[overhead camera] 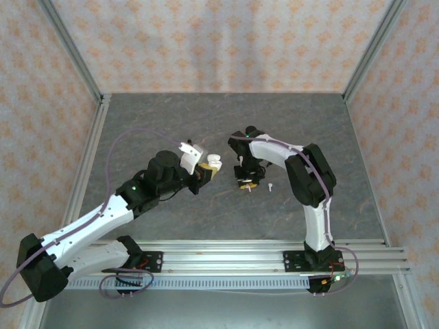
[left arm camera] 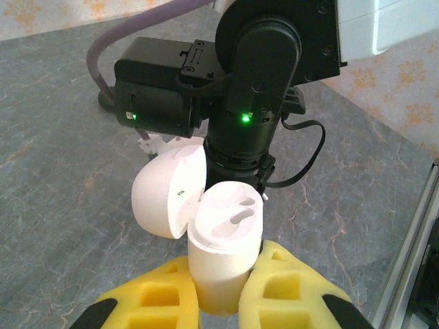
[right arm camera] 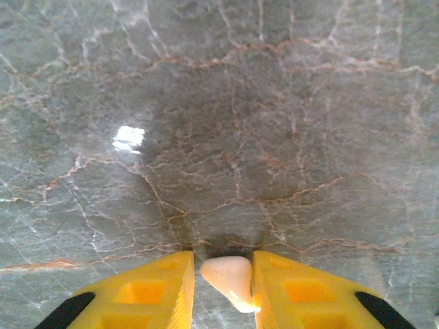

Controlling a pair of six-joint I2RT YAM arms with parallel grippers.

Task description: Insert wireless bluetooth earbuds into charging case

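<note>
The white charging case (left arm camera: 223,240) stands upright between the yellow fingers of my left gripper (left arm camera: 223,277), which is shut on its lower body. Its round lid (left arm camera: 168,188) hangs open to the left, and two hollow sockets show in the top. In the top view that gripper (overhead camera: 204,173) holds the case (overhead camera: 214,162) above mid-table. My right gripper (right arm camera: 223,271) points straight down at the table, its jaws narrowed onto a white earbud (right arm camera: 230,277) that nearly fills the gap and presses against the right finger. A second white earbud (overhead camera: 271,186) lies just right of that gripper (overhead camera: 247,184).
The right arm's black wrist (left arm camera: 260,82), with a green light, hangs close behind the open case. The grey marble table (overhead camera: 206,116) is fenced by patterned walls on three sides. A metal rail (overhead camera: 233,257) carrying both arm bases runs along the near edge.
</note>
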